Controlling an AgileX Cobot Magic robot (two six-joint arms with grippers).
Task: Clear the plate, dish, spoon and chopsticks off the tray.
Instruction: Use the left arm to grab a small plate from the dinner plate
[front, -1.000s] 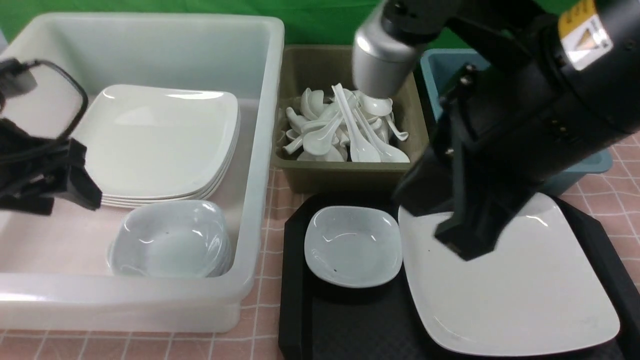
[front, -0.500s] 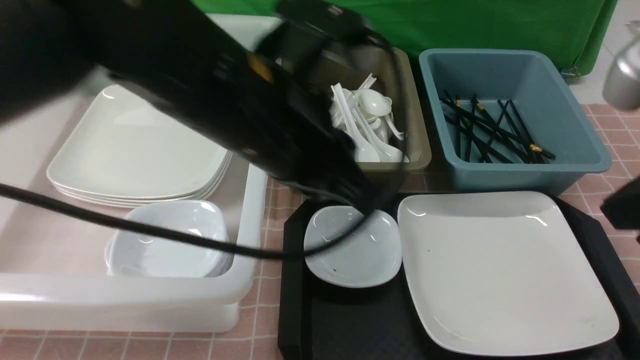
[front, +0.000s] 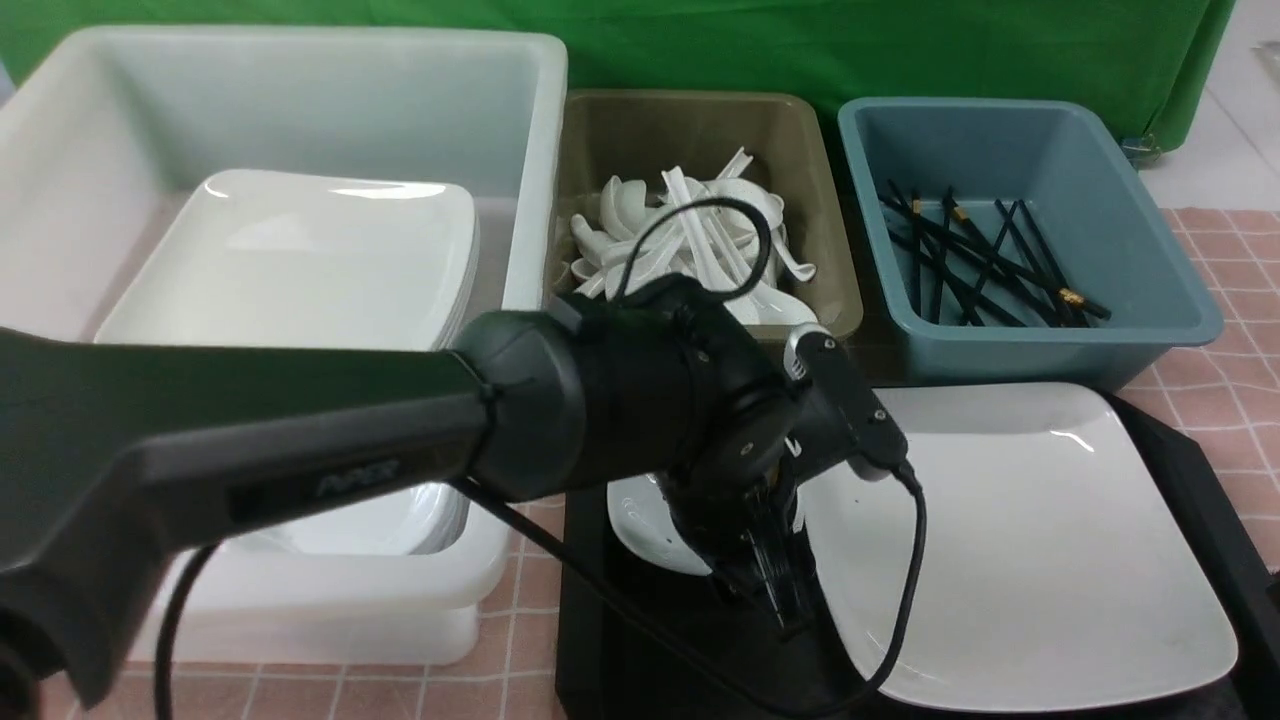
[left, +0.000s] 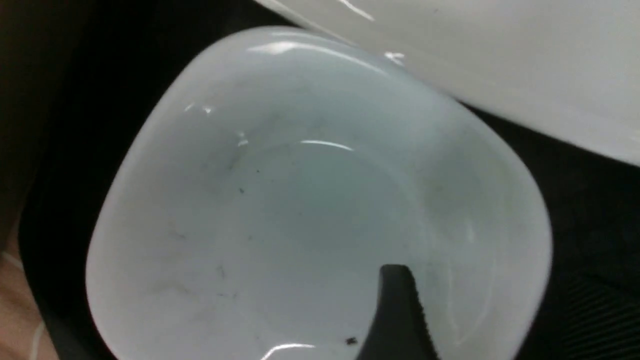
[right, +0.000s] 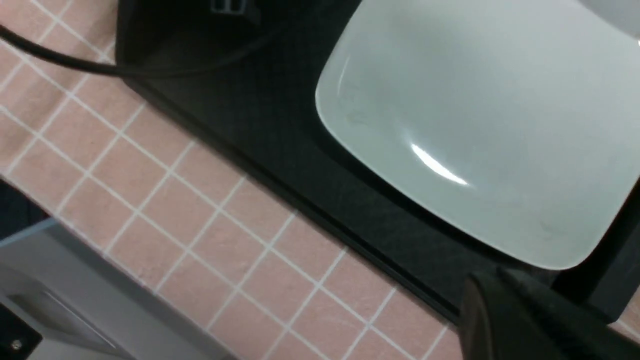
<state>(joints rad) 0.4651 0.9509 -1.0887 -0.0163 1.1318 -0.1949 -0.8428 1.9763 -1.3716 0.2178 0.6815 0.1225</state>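
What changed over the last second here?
The right arm has pulled back from over the plate, out of the front view. The left arm swung across from the white tub, and the left gripper now hangs at the dish on the tray. Plate, dish and tray have not moved.

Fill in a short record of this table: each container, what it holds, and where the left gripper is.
tray: black, holds dish and plate
dish: small, white, on the tray's left part
plate: large, white, to the right of the dish
left gripper: above the dish, one finger over its hollow
white tub: stacked plates
olive tub: white spoons
blue tub: black chopsticks
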